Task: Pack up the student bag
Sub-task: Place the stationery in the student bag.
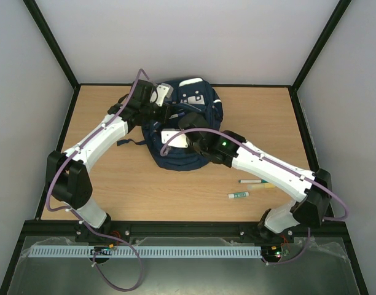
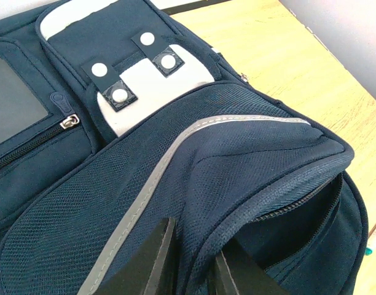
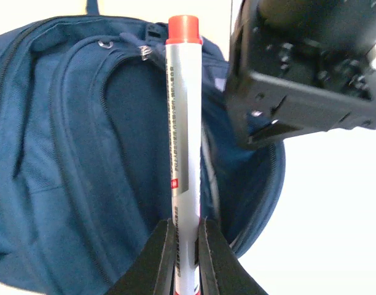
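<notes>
Pinching a pocket edge of the student bag (image 1: 176, 161) in the almost-closed left gripper (image 2: 197, 238), holding its mouth open at the far middle of the table (image 1: 145, 196), and clamping a red-capped marker (image 3: 180, 123) tight in the right gripper (image 3: 186, 232), poised over that gap.

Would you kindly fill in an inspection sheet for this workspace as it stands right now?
Surface: wooden table, bare between the items.
Job's things: student bag lying at the back centre, a compartment open; red-capped marker held over it.
Clutter: thin pen and green-ended marker lying beside the right arm.
Grippers: left gripper pinching the bag's fabric edge; right gripper shut on the red-capped marker.
Cables: purple cables run along both arms, one loop hanging off the near edge.
Surroundings: pale walls, black frame; nothing else seen.
</notes>
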`<state>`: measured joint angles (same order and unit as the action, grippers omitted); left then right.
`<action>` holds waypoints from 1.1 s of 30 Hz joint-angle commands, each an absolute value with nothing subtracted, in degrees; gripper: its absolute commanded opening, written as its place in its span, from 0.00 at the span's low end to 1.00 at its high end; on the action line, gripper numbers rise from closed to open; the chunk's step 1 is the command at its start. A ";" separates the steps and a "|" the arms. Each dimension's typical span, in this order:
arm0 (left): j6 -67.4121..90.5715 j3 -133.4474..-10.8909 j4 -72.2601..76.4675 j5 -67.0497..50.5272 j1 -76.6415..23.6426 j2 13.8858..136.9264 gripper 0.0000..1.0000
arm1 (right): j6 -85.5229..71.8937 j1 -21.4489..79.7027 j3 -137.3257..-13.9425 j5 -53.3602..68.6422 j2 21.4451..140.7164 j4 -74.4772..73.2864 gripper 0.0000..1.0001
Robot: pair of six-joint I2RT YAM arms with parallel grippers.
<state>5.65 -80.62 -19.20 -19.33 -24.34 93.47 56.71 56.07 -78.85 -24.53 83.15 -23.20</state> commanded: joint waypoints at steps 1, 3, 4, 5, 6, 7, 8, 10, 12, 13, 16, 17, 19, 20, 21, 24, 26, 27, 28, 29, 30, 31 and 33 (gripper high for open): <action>7.47 -82.97 -14.64 -20.29 -23.47 91.51 0.13 | 65.97 55.58 -80.86 -26.12 85.71 -19.67 0.01; 7.39 -83.02 -14.95 -20.16 -23.47 91.42 0.13 | 68.98 54.83 -79.93 -26.19 86.61 -17.99 0.01; 7.31 -82.73 -14.68 -19.91 -23.47 91.21 0.13 | 69.70 54.24 -79.70 -26.08 87.08 -17.23 0.01; 7.36 -82.46 -14.31 -19.79 -23.49 91.07 0.13 | 70.18 53.29 -79.55 -25.76 87.56 -16.77 0.01; 7.45 -82.39 -14.17 -19.82 -23.47 90.98 0.14 | 70.54 52.58 -79.46 -25.47 88.05 -16.19 0.01; 7.62 -82.50 -14.27 -20.10 -23.47 91.17 0.14 | 71.02 51.85 -79.19 -25.33 88.47 -15.54 0.01; 7.74 -82.80 -14.51 -20.39 -23.47 91.29 0.14 | 71.59 51.16 -78.65 -25.42 88.93 -14.42 0.01; 7.82 -82.93 -14.61 -20.58 -23.47 91.21 0.14 | 72.94 50.03 -76.88 -25.77 89.54 -11.94 0.01; 7.82 -82.57 -14.28 -20.04 -23.47 90.92 0.14 | 74.11 49.04 -74.77 -25.65 89.93 -9.16 0.01; 7.82 -82.31 -14.10 -19.80 -23.47 90.94 0.14 | 74.43 48.66 -74.11 -25.32 90.20 -8.19 0.01; 8.13 -82.81 -14.46 -20.48 -23.47 91.37 0.14 | 74.98 47.88 -73.05 -25.17 91.83 -5.76 0.01; 8.17 -82.87 -14.57 -20.60 -23.47 91.40 0.14 | 75.18 47.82 -72.52 -25.33 92.44 -4.66 0.01; 8.13 -82.66 -14.31 -20.34 -23.47 91.12 0.14 | 76.08 47.66 -71.49 -25.57 93.83 -2.17 0.01; 8.17 -82.44 -14.10 -20.12 -23.47 91.00 0.14 | 76.68 47.74 -71.06 -25.57 94.59 -0.78 0.01; 8.17 -82.32 -14.05 -20.05 -23.47 91.04 0.14 | 77.38 47.73 -70.79 -25.75 95.50 0.57 0.01; 8.17 -82.69 -14.45 -20.27 -23.47 91.23 0.14 | 79.52 47.21 -71.40 -27.41 99.22 4.43 0.01; 8.17 -82.64 -14.73 -19.70 -23.47 91.25 0.14 | 80.70 46.52 -71.87 -27.85 101.40 6.24 0.01; 8.17 -82.62 -14.81 -19.48 -23.47 91.30 0.14 | 81.41 45.91 -71.64 -27.78 102.33 7.53 0.01; 8.17 -82.63 -14.85 -19.40 -23.47 91.38 0.14 | 82.10 45.45 -71.09 -27.76 102.96 9.43 0.01; 8.22 -82.64 -14.80 -19.53 -23.47 91.48 0.14 | 82.86 45.01 -70.68 -27.71 103.48 11.13 0.01; 8.32 -82.76 -14.89 -19.70 -23.47 91.56 0.14 | 83.57 44.66 -70.45 -27.72 104.01 13.08 0.02; 8.35 -82.87 -15.02 -19.91 -23.47 91.60 0.14 | 84.08 44.39 -70.33 -27.88 104.62 14.38 0.03; 8.33 -82.92 -14.99 -19.93 -23.47 91.35 0.14 | 84.60 44.00 -70.56 -27.90 105.57 16.09 0.04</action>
